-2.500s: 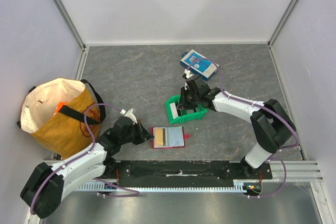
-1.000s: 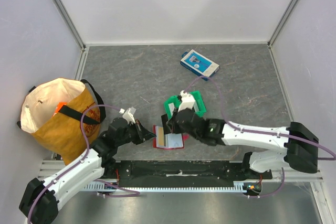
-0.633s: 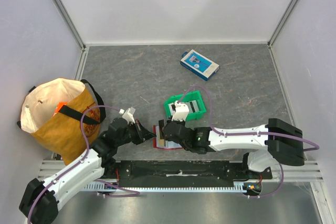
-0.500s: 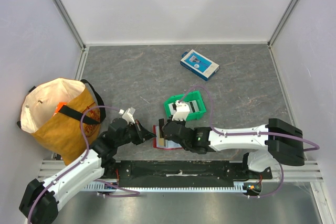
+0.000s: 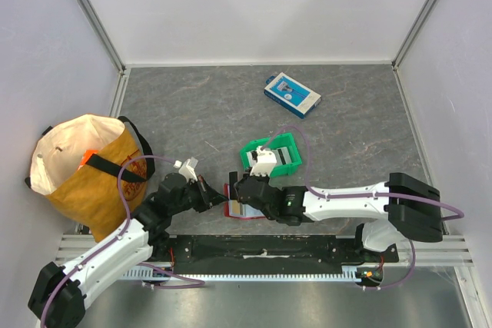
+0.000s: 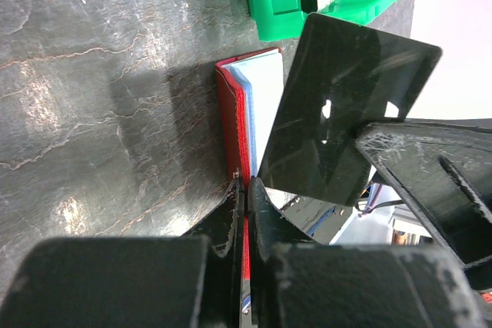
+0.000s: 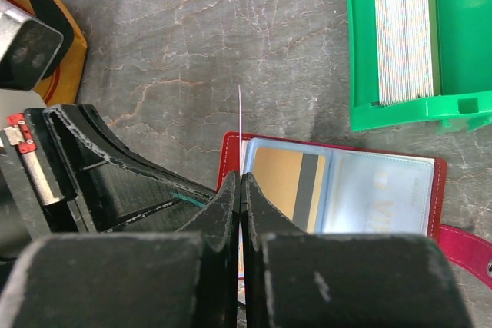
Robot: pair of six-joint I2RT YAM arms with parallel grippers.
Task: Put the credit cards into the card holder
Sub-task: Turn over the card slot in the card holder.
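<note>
The red card holder (image 7: pixel 231 151) lies open near the front edge. A tan card (image 7: pixel 288 182) sits in its left clear sleeve. The right sleeve (image 7: pixel 377 193) is pale blue. My left gripper (image 6: pixel 246 183) is shut on the holder's left cover (image 6: pixel 231 113), also in the top view (image 5: pixel 217 199). My right gripper (image 7: pixel 240 178) is shut on a black credit card (image 6: pixel 346 113), held on edge just over the holder's left side. From above, the right arm (image 5: pixel 338 199) hides most of the card holder (image 5: pixel 230 207). More credit cards (image 7: pixel 403 32) stand stacked in the green bin (image 7: pixel 461 5).
The green bin (image 5: pixel 269 155) stands just behind the holder. A blue-and-white box (image 5: pixel 292 94) lies farther back. A yellow cloth bag (image 5: pixel 84 167) fills the left side. White walls enclose the grey mat on three sides.
My right gripper carried the black card from the green bin to the holder and has edged a little left over its left side. The left gripper kept its hold on the cover.
</note>
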